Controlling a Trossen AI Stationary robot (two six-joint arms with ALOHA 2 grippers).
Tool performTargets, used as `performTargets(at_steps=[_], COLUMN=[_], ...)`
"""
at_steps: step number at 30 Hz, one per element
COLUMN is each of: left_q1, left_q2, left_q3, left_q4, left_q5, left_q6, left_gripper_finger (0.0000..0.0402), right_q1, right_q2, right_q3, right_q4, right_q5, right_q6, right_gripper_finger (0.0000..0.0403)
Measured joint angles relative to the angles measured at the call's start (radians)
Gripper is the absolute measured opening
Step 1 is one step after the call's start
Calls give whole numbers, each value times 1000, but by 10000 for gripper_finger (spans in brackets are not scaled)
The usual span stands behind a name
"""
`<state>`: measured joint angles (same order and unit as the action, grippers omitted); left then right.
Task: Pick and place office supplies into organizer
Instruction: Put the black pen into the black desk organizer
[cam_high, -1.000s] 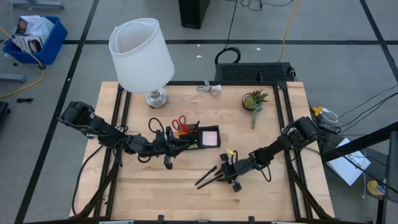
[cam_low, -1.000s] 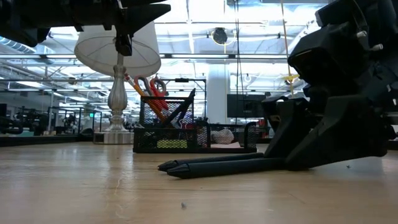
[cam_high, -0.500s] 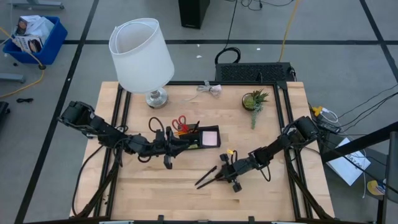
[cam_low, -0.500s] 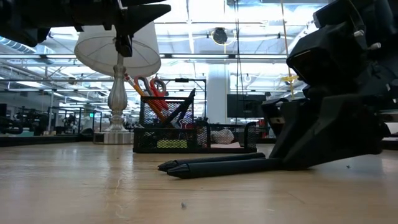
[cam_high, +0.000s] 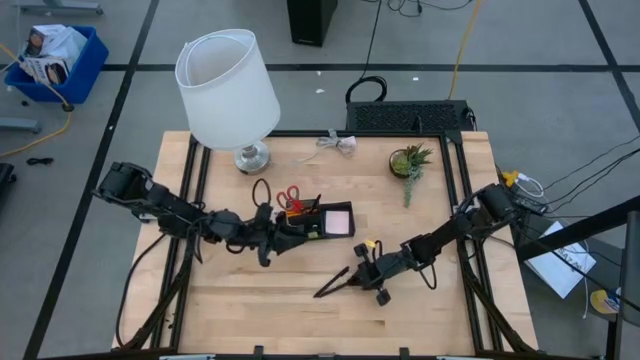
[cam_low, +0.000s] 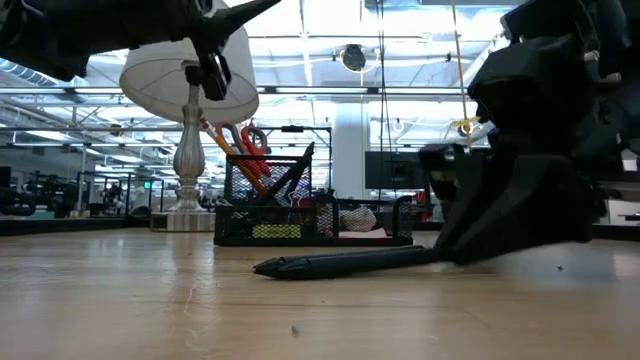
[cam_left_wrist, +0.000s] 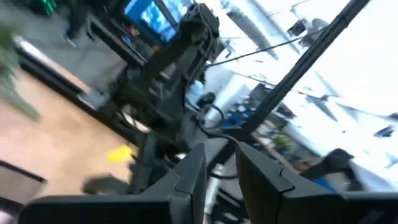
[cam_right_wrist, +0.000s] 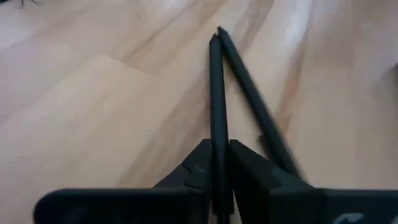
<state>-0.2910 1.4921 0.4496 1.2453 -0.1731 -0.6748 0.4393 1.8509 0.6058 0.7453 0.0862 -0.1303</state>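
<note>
Two slim black pens (cam_high: 333, 285) lie on the wood at the table's middle-right, their tips meeting (cam_right_wrist: 216, 34). My right gripper (cam_high: 364, 275) sits low at their right ends, shut on one pen (cam_right_wrist: 215, 93). The other pen (cam_right_wrist: 255, 106) lies loose beside it. The black mesh organizer (cam_high: 318, 222) stands at the table's middle and holds red-handled scissors (cam_high: 289, 196), orange pencils and a pink pad (cam_high: 340, 220). My left gripper (cam_high: 274, 240) hovers above the table just left of the organizer, open by a narrow gap (cam_left_wrist: 219, 171), with nothing in it. My right gripper pinches one black pen near its right end (cam_right_wrist: 215, 127) between the two fingers. The fingers come low and slanting down from the table's right and lie along the pen. The pen sticks out ahead of them, and its free tip (cam_low: 258, 268) rests on the table.
A white-shaded lamp (cam_high: 228, 85) stands at the far left and a small potted plant (cam_high: 410, 160) at the far right. A white cord (cam_high: 338, 143) lies between them. Bare wood stretches along the near side of the table (cam_high: 300, 320).
My left gripper has tipped upward. At my right gripper the two pens, spread in a V before, now lie closer together. The low view now shows a single dark line, where it showed two before.
</note>
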Motion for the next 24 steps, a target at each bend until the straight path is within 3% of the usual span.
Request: performTargets(at_steps=[6, 14, 19, 24], left_q1=[12, 7, -22, -48], left_q2=[0, 0, 0, 0], left_q3=[0, 0, 0, 0], left_q4=[-21, -134, -264, -312], left_q5=[101, 138, 172, 234], left_q6=[-222, -430, -601, -667], left_gripper_finger=[90, 90, 90, 90], right_q1=[0, 8, 7, -5], right_q2=[-79, -167, -170, -167], right_q3=[1, 1, 21, 62], right_q4=[-1, -8, -1, 5], right_q5=[19, 22, 23, 22], right_q6=[-100, -296, -466, -589], right_gripper_finger=[28, 40, 35, 28])
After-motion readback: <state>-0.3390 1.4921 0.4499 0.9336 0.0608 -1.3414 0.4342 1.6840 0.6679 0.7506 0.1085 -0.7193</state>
